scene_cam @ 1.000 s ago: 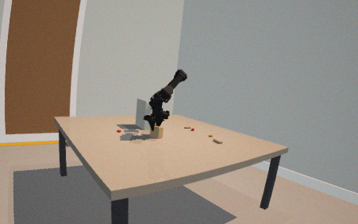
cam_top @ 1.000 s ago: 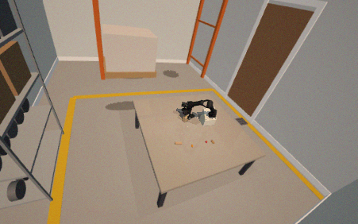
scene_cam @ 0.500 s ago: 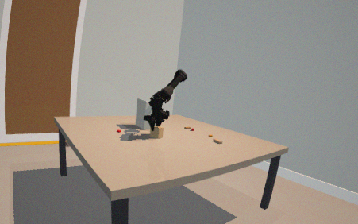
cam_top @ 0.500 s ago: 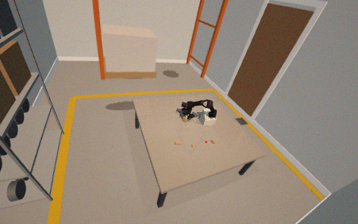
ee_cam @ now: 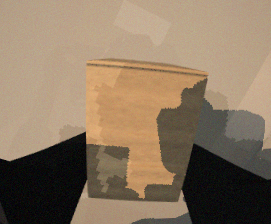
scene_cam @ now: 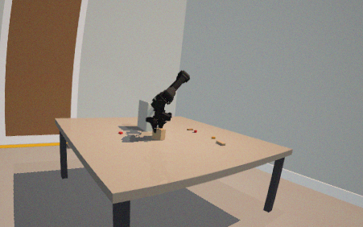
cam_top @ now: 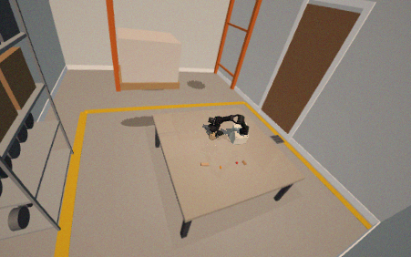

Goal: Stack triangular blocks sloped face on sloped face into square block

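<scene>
Across the lower middle of the wrist view, the gripper [cam_top: 212, 133] [scene_cam: 157, 129] [ee_cam: 135, 140] pinches a wooden block [cam_top: 212, 136] [scene_cam: 159, 134] [ee_cam: 136, 125] between its fingers. Farther out, small orange pieces [cam_top: 204, 164] [scene_cam: 220, 142] lie on the table [cam_top: 232, 191] [scene_cam: 173, 165], right of the block in the exterior view.

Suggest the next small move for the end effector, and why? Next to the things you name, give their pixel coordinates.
Probably ease the end effector [scene_cam: 158, 130] [ee_cam: 135, 140] open without lifting or sliding: its fingers straddle the wooden block [scene_cam: 159, 134] [ee_cam: 131, 120], whose top looks roughly level and which appears down on the table [cam_top: 232, 191] [scene_cam: 189, 165].
</scene>
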Controlling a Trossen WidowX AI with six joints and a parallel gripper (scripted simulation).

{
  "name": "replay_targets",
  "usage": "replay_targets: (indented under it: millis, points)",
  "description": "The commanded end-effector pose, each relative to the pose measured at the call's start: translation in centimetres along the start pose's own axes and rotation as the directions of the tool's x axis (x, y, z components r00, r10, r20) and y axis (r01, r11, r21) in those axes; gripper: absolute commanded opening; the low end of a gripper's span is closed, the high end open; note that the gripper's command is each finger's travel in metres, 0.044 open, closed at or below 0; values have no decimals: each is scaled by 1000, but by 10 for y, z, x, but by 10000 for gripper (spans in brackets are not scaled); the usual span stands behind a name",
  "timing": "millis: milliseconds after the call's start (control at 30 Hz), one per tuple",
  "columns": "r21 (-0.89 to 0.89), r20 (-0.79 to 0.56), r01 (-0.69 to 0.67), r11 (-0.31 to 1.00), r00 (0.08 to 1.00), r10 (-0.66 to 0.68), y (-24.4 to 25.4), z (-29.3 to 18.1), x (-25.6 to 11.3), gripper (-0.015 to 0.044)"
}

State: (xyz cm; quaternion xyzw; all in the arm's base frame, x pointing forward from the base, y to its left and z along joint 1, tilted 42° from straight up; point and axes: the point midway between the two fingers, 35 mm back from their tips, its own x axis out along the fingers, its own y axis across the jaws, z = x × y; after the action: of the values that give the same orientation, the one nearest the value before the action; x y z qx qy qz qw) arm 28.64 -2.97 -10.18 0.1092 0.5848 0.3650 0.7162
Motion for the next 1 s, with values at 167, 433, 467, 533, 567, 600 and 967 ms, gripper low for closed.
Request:
replay_targets:
  millis: [167,433,467,533,567,600,967]
  points:
    - [0,0,0,1000,1000,0,0,0,0,210]
    - [0,0,0,1000,1000,0,0,0,0,420]
    - [0,0,0,1000,1000,0,0,0,0,440]
    - [0,0,0,1000,1000,0,0,0,0,440]
    - [0,0,0,1000,1000,0,0,0,0,440]
    - [0,0,0,1000,1000,0,0,0,0,440]
    - [1,-3,5,1000,1000,-5,-3,1,-100,440]
